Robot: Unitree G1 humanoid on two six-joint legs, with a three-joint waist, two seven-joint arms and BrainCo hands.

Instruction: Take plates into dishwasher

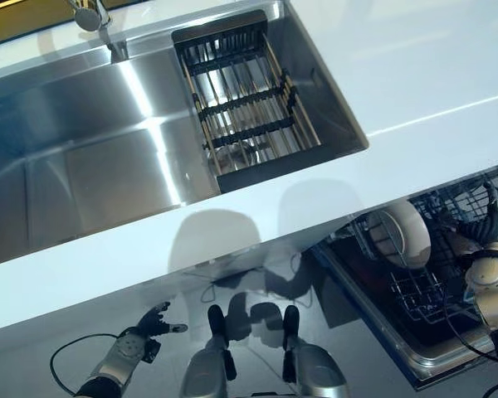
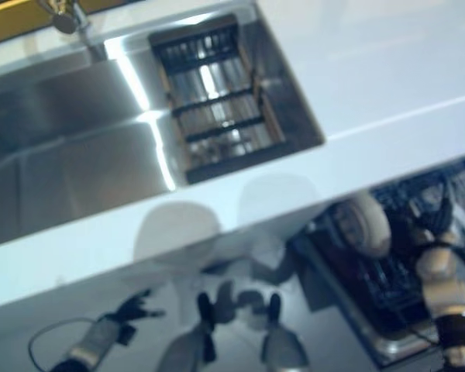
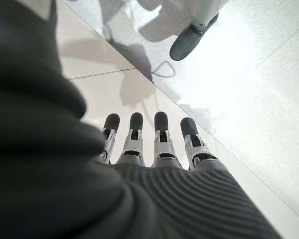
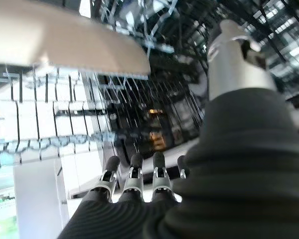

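The table [image 1: 415,75] and sink [image 1: 83,141] are showing no plates. Two plates are standing in the dishwasher rack [image 1: 448,249]. The right robot hand [image 4: 139,179] is hovering empty, fingers straight; the left robot hand [image 1: 153,319] is hanging relaxed.

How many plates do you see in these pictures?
2. Two white plates stand on edge in the dishwasher rack, beside the right hand. The sink and its drying rack hold none. Others may be hidden deeper in the dishwasher.

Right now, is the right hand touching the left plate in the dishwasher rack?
Apart. The right wrist view shows the right hand with straight fingers, rack wires between them and the plate.
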